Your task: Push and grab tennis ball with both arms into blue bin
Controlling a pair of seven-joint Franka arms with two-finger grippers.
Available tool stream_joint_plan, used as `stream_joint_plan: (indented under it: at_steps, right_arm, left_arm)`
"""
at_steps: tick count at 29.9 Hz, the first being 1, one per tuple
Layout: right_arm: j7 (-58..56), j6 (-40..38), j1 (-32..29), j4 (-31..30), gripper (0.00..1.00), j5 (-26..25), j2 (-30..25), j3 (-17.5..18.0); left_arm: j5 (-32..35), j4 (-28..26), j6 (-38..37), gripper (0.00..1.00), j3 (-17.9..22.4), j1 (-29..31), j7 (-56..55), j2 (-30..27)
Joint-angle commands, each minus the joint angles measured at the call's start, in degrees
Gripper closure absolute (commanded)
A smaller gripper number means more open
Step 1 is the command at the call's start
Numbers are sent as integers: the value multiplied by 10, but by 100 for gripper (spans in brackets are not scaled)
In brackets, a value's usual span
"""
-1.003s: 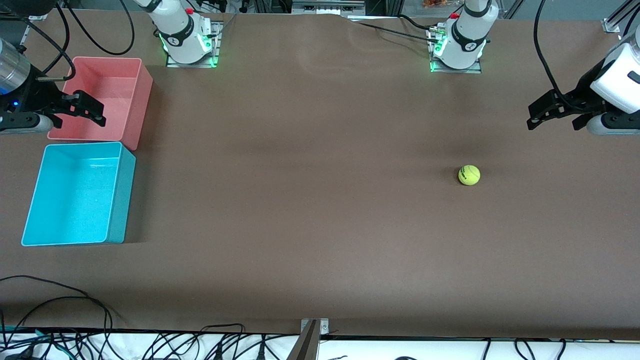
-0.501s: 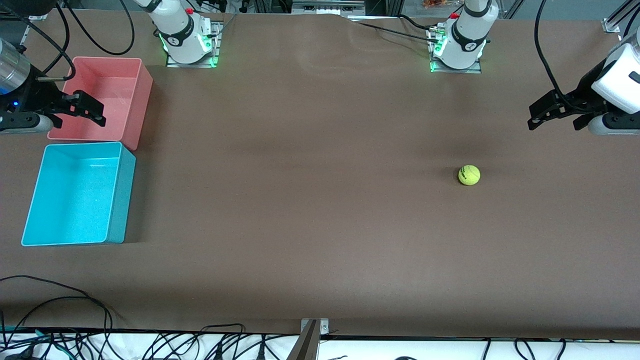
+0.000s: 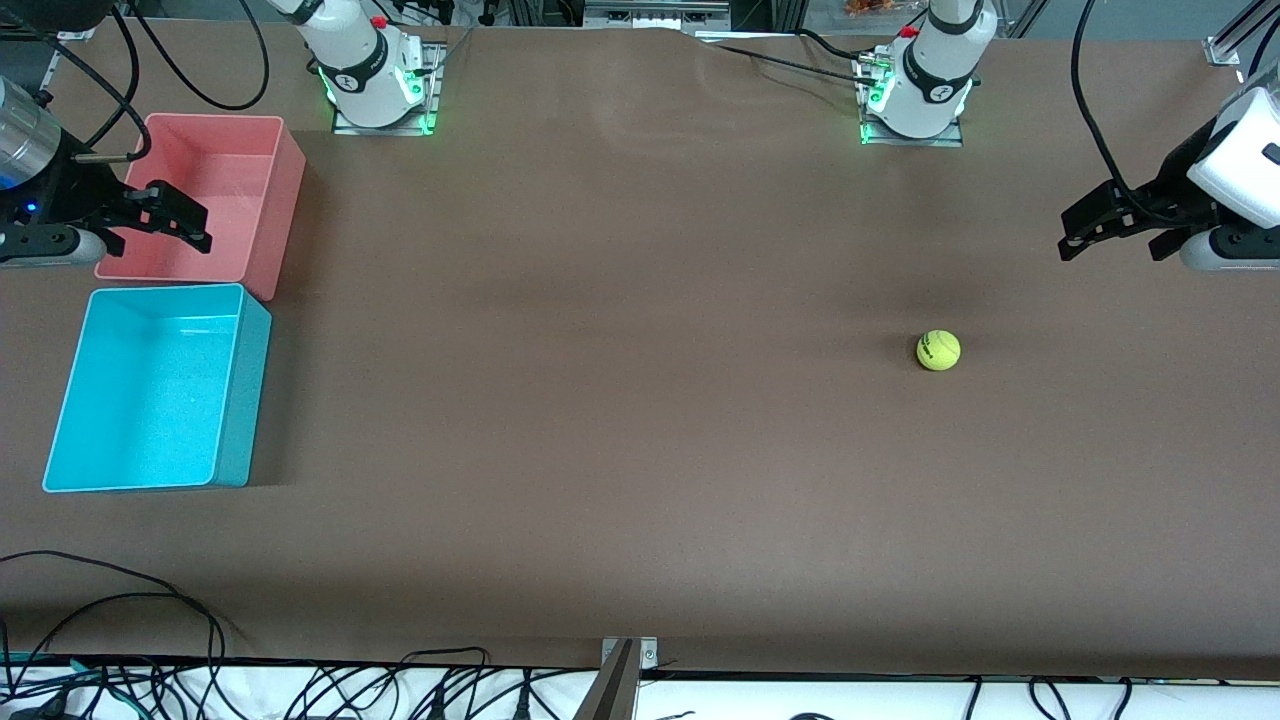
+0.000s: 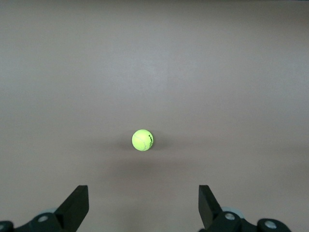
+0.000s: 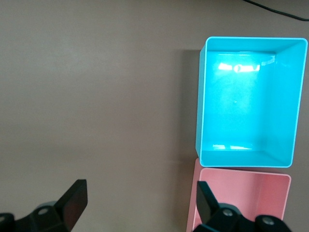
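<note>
At the bottom edge of the front view, a tangle of black cables (image 3: pixel 150 680) lies along the table's rim, partly cut off by the frame. Higher up, in the lower left of the frame, the blue bin (image 3: pixel 245 400) stands at the right arm's end of the table, and nothing shows in it. The tennis ball (image 3: pixel 938 350) rests on the bare brown table (image 3: pixel 600 400) in the right half of the frame, toward the left arm's end and well apart from the bin. Its dark logo is too small to read.

Just above the blue bin in the frame, close beside it, stands the pink bin (image 3: pixel 280 215). The right gripper (image 3: pixel 170 215) hangs over this pink bin, its fingers spread apart and holding nothing; the arm is cut off by the left edge. The left gripper (image 3: pixel 1115 225) hovers over the table near the right edge, above the ball in the frame, its fingers also released and empty. Most of that arm is outside the picture.

At the top of the frame, both arm bases glow green.
</note>
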Motion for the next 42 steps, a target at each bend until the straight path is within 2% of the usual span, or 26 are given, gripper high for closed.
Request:
stream_joint_plan:
  at_steps: [1,34,42]
  right_arm:
    - [0,-3,-1,10,0,2,3,1]
    - [-2,-3,-1,10,0,3,3,1]
    - [-2,-3,-1,10,0,3,3,1]
  left_arm:
    - [-6,21,-10,0,0,2,-3,10]
    - [-5,21,-10,0,-1,2,2,10]
    - [-13,20,-12,0,-2,26,-2,9]
